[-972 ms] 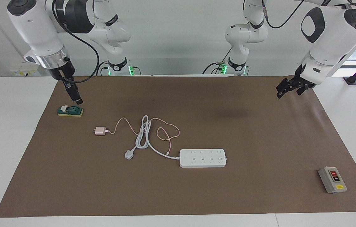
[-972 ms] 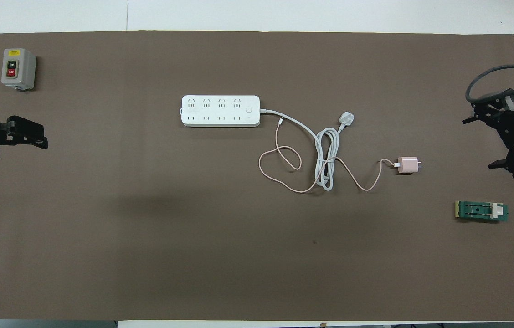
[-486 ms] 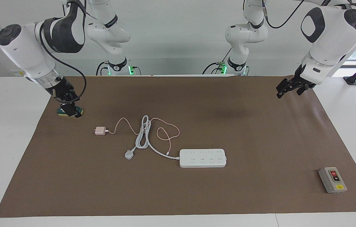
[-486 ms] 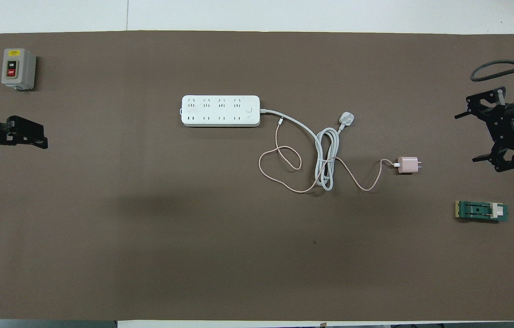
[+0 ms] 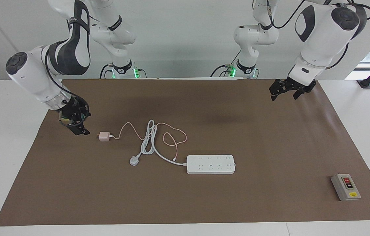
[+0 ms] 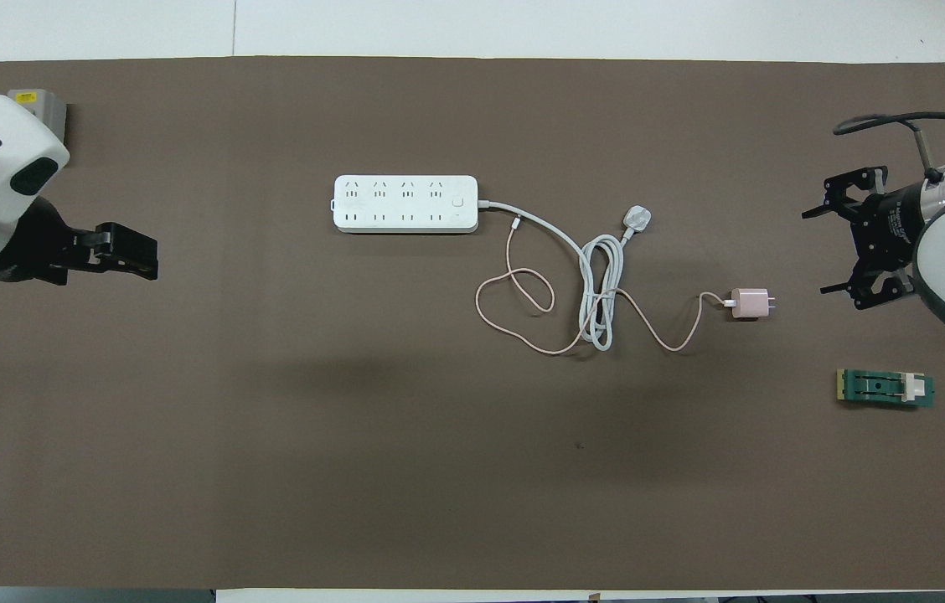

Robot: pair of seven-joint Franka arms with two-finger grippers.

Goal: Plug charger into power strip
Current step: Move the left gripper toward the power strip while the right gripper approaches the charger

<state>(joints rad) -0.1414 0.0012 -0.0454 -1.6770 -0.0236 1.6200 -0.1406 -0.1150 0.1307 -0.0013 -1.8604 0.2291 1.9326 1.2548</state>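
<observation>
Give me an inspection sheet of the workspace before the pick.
Surface: brown mat over a white table.
Job's things: charger lies unplugged on the mat; power strip lies flat, sockets free.
Clutter: grey switch box; green block.
Grippers: right gripper open, beside the charger; left gripper open, up over the mat.
Cables: pink cable looped across the strip's white cord; three-pin plug loose.
Surroundings: nothing seen.
</observation>
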